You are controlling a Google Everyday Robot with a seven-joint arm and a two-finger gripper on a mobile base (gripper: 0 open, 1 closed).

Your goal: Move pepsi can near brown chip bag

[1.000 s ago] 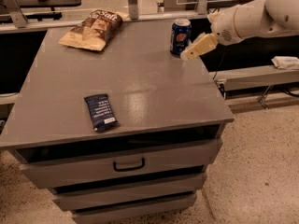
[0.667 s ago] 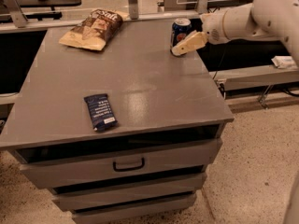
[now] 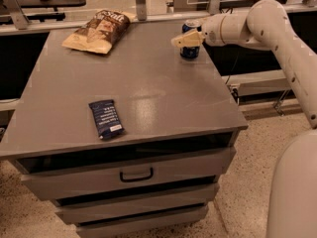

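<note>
Progress: early, pepsi can (image 3: 190, 52) upright at 1 o'clock on bench (image 3: 163, 95), well apart from brown chip bag (image 3: 99, 31) at 11 | pincer (image 3: 182, 39) against the can, grip cannot tell | left: carry can toward bag | grey bench, drawers (image 3: 130, 172) below, blue wrapper (image 3: 106, 119) at 7, speckled floor (image 3: 247, 182)

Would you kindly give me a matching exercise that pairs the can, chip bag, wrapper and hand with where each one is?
Things:
1. can
2. chip bag
3. wrapper
4. hand

Places:
A. front left, lying flat
B. far right, standing upright
C. far left corner
D. across the can's front, on the arm from the right

Pairs: 1-B, 2-C, 3-A, 4-D
</note>
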